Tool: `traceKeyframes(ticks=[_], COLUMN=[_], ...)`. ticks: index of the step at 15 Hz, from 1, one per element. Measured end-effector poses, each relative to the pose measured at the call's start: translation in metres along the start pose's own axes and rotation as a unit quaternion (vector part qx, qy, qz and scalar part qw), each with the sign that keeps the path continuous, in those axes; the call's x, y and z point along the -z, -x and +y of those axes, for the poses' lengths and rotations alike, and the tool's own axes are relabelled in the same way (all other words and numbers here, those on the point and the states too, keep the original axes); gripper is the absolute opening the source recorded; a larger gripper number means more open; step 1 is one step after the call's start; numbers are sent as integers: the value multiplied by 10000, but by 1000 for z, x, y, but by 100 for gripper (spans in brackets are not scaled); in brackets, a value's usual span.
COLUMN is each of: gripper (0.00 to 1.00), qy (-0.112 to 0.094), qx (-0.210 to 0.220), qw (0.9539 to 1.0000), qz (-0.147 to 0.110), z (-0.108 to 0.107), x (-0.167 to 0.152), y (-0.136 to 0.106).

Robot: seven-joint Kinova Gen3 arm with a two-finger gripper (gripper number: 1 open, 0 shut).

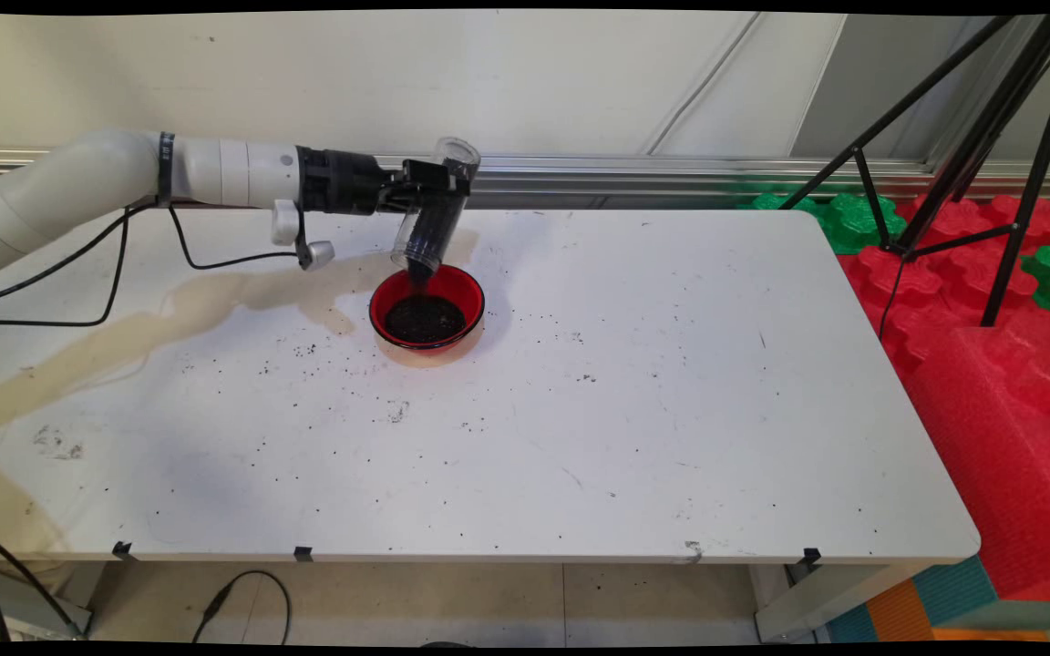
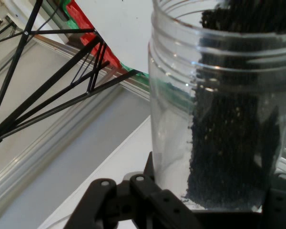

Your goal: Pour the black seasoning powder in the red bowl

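The white rectangular table [image 1: 634, 392] spreads under me, crossed by my arm's long tan shadow [image 1: 124, 337] running from its left edge toward the middle and peppered with scattered dark specks [image 1: 306, 351]. Off its right side sit red and green foam blocks [image 1: 990, 319] on the floor, with a black tripod [image 1: 990, 137] standing over them; in my hand view that tripod [image 2: 47, 81] crosses the upper left.

My white arm [image 1: 124, 173] reaches in from the left, level above the far part of the table, with black cables [image 1: 78, 264] drooping from it. My black two-finger gripper [image 1: 429, 182] is clamped on a clear round plastic jar [image 1: 434, 214], jaws pressed against its wall near the closed base. I hold the jar tipped steeply, mouth down and base up.

Directly below its mouth, on the far middle of the table, stands a small round red bowl [image 1: 427, 305]. Dark granules [image 1: 425, 319] already form a low heap in the bowl, and a thin dark stream joins jar mouth and heap. In my hand view the jar [image 2: 219, 114] fills the right side, with a thick band of the same dark granules [image 2: 233, 143] lying along its wall.

As I judge it, the pour is well along yet unfinished: much is in the bowl, a good share is in the jar
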Motion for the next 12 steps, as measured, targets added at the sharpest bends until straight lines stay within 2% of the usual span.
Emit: traceKeyframes(ticks=[12], gripper=[0], qy=[-82], qx=[-256], qw=[9996], qz=[-6], z=[-6], x=[-1], y=[-1])
